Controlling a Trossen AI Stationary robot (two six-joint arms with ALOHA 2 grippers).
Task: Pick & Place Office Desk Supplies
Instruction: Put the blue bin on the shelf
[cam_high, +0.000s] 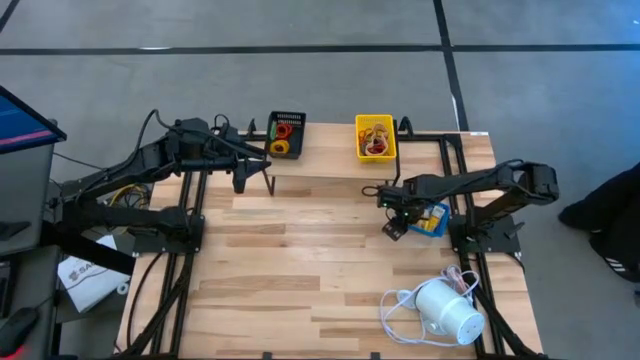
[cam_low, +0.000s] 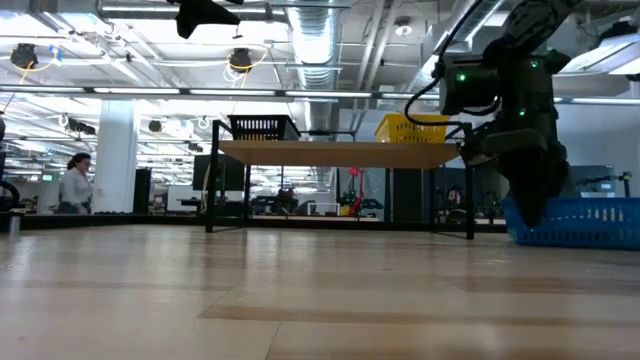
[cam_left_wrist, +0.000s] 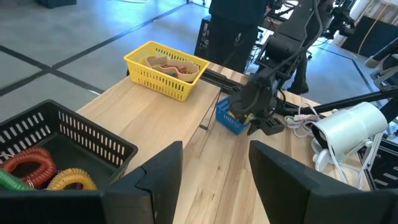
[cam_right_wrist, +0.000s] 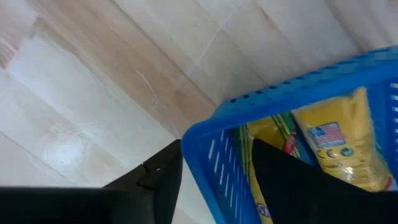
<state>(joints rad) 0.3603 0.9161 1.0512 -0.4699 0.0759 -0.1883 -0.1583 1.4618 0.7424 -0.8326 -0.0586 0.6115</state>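
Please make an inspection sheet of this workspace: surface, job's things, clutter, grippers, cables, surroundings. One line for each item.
Surface: wooden table, its middle bare; a raised shelf at its far edge.
Job's things: black tray with red, green and yellow loops; yellow tray with small pieces; blue tray holding yellow packs.
Clutter: white cylindrical device near the table's front right corner.
Grippers: left gripper open, by the black tray; right gripper at the blue tray, one finger inside its wall and one outside, not closed on anything seen.
Cables: white cord coiled beside the device.
Surroundings: a person far behind; a dark shape at the right edge.
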